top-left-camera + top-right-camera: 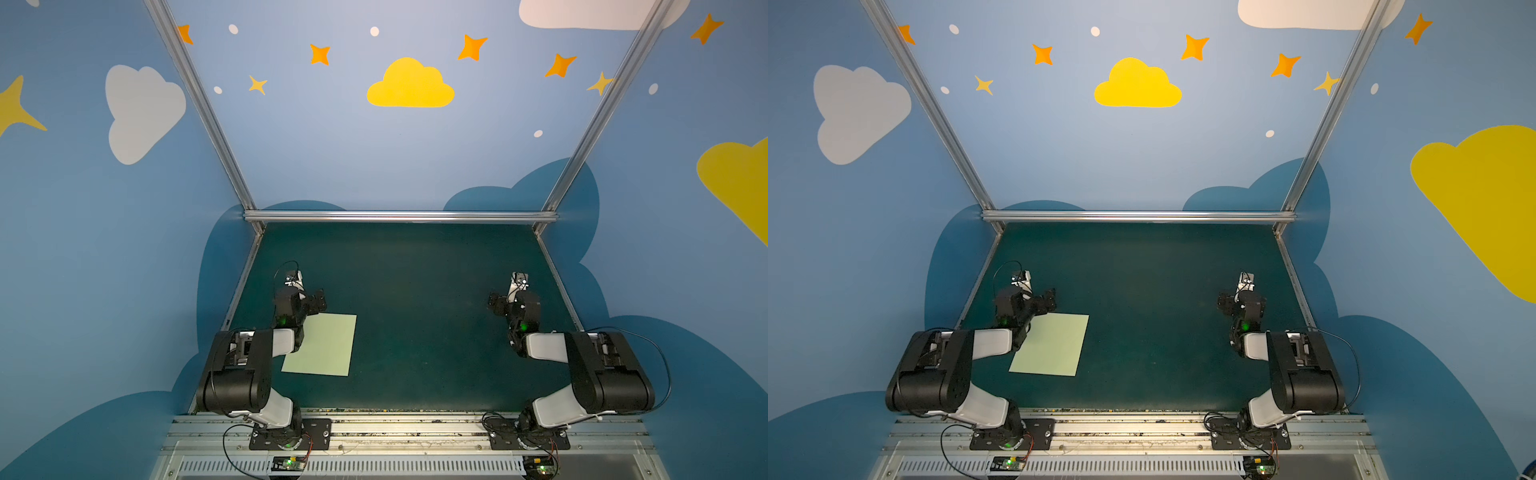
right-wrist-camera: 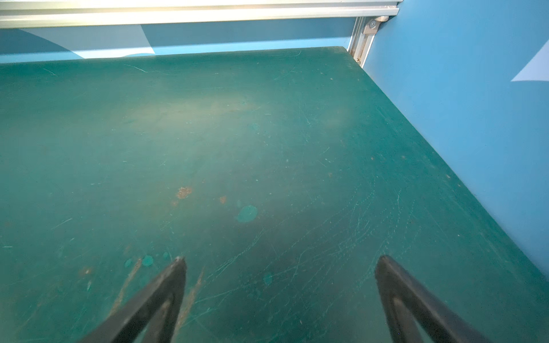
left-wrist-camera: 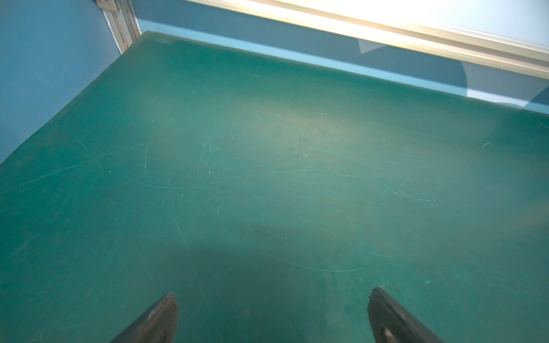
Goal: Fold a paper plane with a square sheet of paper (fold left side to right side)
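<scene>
Left pincer (image 3: pixel 271 298) and right pincer (image 2: pixel 280 262) of mine both gape empty over the mat (image 3: pixel 267 148), parked I guess, since the paper (image 1: pixel 326 347) lies flat, unfolded.

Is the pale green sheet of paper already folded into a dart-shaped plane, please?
No, the pale green sheet of paper lies flat on the dark green table mat as a plain rectangle, with no fold showing.

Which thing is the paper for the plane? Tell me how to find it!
Find the dark green table with a robot arm on each side. By the left arm lies the paper. It is the only pale green thing there, a flat sheet lying on the dark top.
</scene>
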### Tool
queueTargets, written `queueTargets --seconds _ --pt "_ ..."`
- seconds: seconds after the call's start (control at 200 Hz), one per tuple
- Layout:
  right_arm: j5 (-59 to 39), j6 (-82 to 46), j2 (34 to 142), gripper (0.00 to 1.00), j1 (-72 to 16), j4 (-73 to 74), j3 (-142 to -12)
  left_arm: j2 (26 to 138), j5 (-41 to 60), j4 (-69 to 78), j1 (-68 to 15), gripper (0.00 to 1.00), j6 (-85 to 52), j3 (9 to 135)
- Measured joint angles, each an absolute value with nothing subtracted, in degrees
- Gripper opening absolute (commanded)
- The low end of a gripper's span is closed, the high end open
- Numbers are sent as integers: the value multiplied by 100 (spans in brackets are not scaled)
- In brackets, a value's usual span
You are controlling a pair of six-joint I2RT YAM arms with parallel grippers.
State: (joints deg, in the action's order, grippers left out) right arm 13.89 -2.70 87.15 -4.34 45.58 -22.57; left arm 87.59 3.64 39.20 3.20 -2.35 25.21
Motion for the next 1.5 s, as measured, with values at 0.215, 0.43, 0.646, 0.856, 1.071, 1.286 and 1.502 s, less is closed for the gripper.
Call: queueTargets --seconds 0.215,0.43,0.646,0.856,1.071,1.286,1.502 --pt "1372 -276 8715 98 -405 4560 -2257 8755 298 3918 301 100 -244 2521" --pt "1376 -305 8060 98 -478 2902 -2985 8018 -268 2558 246 100 -467 3164" --pt "1131 -1708 7269 98 -421 336 -5290 7485 -860 548 207 100 -1719 4545" --pt "-574 -2880 6943 98 -285 -775 -5306 7301 -565 -1365 -10 100 -2958 4696" --pt "-1719 -3216 7030 98 -1308 -1603 -5013 6718 -126 -2333 -405 100 -3686 3975" --pt "-2047 -3369 6947 98 -1870 -1791 -4504 6149 172 -2418 -639 100 -4080 3183" --pt "-2171 -3411 6912 98 -1986 -1826 -4351 6136 375 -2222 -1000 100 -4307 2707"
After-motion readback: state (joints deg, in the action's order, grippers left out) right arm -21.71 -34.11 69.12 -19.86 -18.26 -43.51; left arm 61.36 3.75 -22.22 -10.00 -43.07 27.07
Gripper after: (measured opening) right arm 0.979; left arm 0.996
